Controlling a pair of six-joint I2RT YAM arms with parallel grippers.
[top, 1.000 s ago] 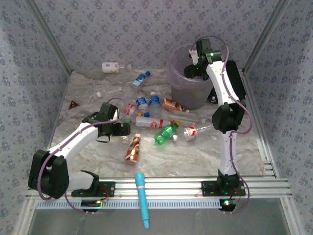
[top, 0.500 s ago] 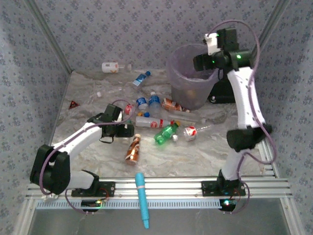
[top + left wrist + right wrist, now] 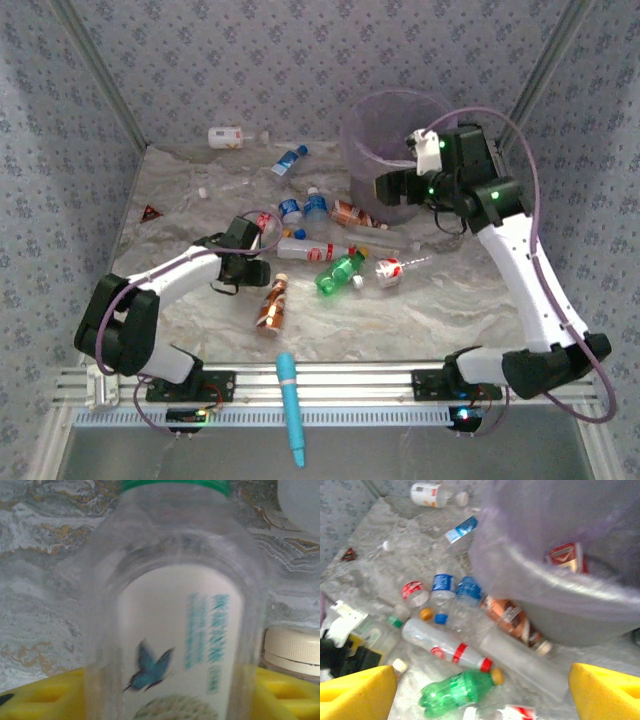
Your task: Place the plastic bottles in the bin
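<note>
Left arm [image 3: 170, 275] low, stretched from near edge toward left of bin [image 3: 362, 150]. Left fingers [image 3: 45, 692] grasp clear bottle with green cap [image 3: 175, 605], one pad on each side. This bottle rests on surface [image 3: 40, 580], left of bin.

Right arm [image 3: 525, 265]: elbow low, forearm slants up toward bin, wrist just beside bin wall. Right fingers [image 3: 357, 692] released, wide apart, nothing between them.

Other bottles [image 3: 340, 272] lie on surface left of bin. Red-labelled piece [image 3: 565, 555] inside bin.
</note>
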